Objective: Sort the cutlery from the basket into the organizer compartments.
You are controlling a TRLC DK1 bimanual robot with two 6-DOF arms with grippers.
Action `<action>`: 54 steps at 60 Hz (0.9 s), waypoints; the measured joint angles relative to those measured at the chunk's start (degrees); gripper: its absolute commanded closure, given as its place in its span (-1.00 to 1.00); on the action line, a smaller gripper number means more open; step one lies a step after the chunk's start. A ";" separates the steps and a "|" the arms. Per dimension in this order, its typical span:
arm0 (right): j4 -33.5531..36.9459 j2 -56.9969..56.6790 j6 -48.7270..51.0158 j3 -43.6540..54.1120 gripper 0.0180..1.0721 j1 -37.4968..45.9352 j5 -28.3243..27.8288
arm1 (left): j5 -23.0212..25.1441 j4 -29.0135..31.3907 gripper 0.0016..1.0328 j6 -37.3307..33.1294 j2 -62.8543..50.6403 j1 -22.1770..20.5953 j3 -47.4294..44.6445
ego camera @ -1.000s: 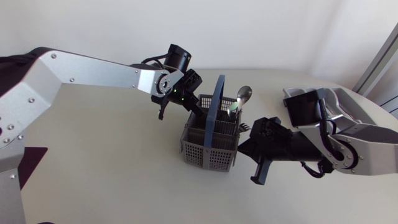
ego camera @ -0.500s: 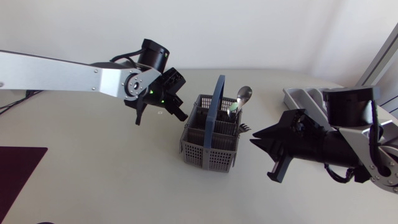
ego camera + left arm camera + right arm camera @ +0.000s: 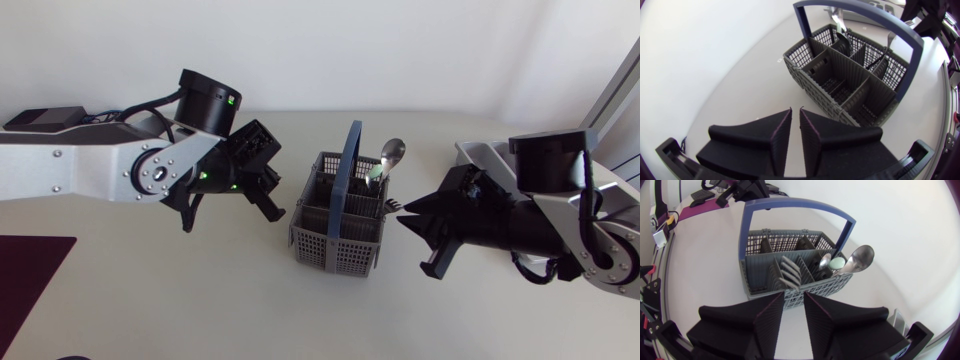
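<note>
The grey plastic cutlery basket (image 3: 335, 250) stands in the middle of the table (image 3: 150, 290), with its blue handle (image 3: 350, 165) arching over it. The organizer (image 3: 478, 152) lies at about 2 o'clock from the basket, partly behind the right arm.

The cutlery is not yet sorted. A metal spoon (image 3: 860, 260) leans out of the corner at 1 o'clock with its bowl upward, a pale green piece (image 3: 838, 262) is just beside it, and a fork (image 3: 790, 270) stands with its tines up on the 3 o'clock side.

The left gripper (image 3: 795, 109) is at 9 o'clock from the basket. Its fingers are almost together, with only a thin slit between them, and it holds nothing. The right gripper (image 3: 795, 294) is at 3 o'clock, with its fingers narrowly parted and also empty.

I judge that the spoon and the fork are stiff, light and rather slippery, because they look like polished metal. The best hold is probably on the neck or stem just under the head, across the flat sides, and then a straight lift so that the piece does not catch on the dividers. The basket is light and may slide.

I can read no brand, label or writing in these views.
</note>
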State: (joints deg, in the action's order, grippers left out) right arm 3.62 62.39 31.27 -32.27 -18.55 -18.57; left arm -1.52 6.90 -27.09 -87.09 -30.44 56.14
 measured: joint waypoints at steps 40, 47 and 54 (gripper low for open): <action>-3.28 3.58 -1.07 -2.91 0.89 -4.98 7.82 | -0.50 -1.01 0.71 -1.27 6.36 -4.15 -3.08; 0.00 1.84 -1.07 -4.02 0.89 -5.16 7.80 | -0.98 -1.01 0.71 -1.46 7.21 -4.94 -3.08; 3.87 -0.46 -1.07 -6.25 0.89 -5.79 7.98 | -1.86 -1.03 0.71 -1.68 8.37 -5.88 -3.08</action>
State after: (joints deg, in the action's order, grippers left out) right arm 7.49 61.93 30.20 -38.52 -24.34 -10.59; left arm -3.38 5.87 -28.77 -78.72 -36.32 53.06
